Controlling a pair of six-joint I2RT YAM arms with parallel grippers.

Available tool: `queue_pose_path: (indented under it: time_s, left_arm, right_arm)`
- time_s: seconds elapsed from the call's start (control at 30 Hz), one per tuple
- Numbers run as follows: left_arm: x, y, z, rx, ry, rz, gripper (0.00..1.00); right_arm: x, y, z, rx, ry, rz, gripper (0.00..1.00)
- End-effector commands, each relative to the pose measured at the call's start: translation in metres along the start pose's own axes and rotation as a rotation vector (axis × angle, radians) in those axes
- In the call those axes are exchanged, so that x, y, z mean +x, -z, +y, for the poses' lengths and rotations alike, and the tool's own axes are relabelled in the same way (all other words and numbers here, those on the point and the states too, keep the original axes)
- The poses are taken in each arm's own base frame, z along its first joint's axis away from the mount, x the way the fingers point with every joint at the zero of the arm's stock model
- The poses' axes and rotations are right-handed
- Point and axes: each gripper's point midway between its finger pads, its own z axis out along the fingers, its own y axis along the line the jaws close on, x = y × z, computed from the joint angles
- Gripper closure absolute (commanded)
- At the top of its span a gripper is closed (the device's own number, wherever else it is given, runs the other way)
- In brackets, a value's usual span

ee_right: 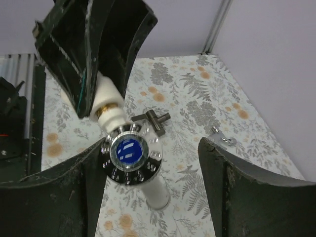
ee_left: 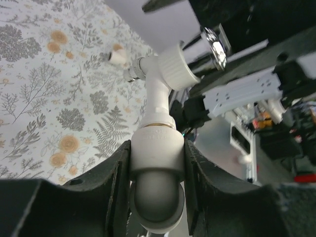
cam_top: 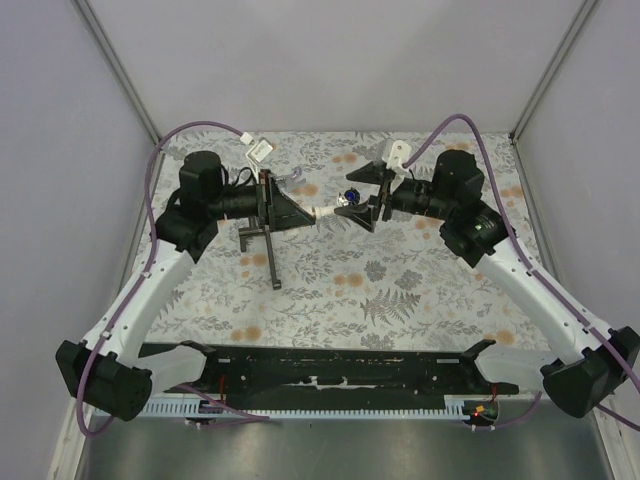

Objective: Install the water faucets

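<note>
A white faucet with a chrome knob and blue cap hangs in the air between my two grippers. My left gripper is shut on its white elbow end; the left wrist view shows the jaws clamped on the elbow, with the faucet body rising from them. My right gripper is open. In the right wrist view its jaws stand wide around the knob, which sits near the left finger and far from the right one. A second white piece lies under my right arm.
The dark T-shaped tool lies on the floral table below my left gripper and also shows in the right wrist view. A tiny grey metal piece lies near it. A white tag is fixed to my left gripper.
</note>
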Motion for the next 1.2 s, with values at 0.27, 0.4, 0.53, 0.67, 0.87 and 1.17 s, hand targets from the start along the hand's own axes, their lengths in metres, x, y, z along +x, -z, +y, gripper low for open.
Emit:
queue_pose_path:
  time_s: [0.27, 0.4, 0.53, 0.67, 0.87, 1.17]
  left_arm:
    - [0.019, 0.016, -0.031, 0.050, -0.552, 0.017, 0.98]
    - [0.012, 0.018, -0.050, 0.120, -0.592, -0.058, 0.98]
    - [0.008, 0.014, -0.063, 0.203, -0.556, -0.101, 0.98]
    - [0.004, 0.007, -0.049, 0.160, -0.465, -0.101, 0.98]
    - [-0.004, -0.001, -0.027, 0.067, -0.330, -0.145, 0.98]
    - [-0.023, -0.003, -0.006, -0.047, -0.207, -0.237, 0.98]
  right_arm:
    - [0.022, -0.005, -0.003, 0.074, -0.512, 0.211, 0.26]
    - [0.041, -0.003, 0.003, 0.065, -0.513, 0.252, 0.26]
    - [0.061, 0.001, 0.001, 0.105, -0.495, 0.292, 0.25]
    - [0.053, 0.010, -0.010, 0.171, -0.446, 0.268, 0.24]
    - [0.033, 0.043, -0.035, 0.300, -0.247, 0.240, 0.22]
    - [0.016, 0.067, -0.004, 0.172, -0.075, 0.197, 0.24]
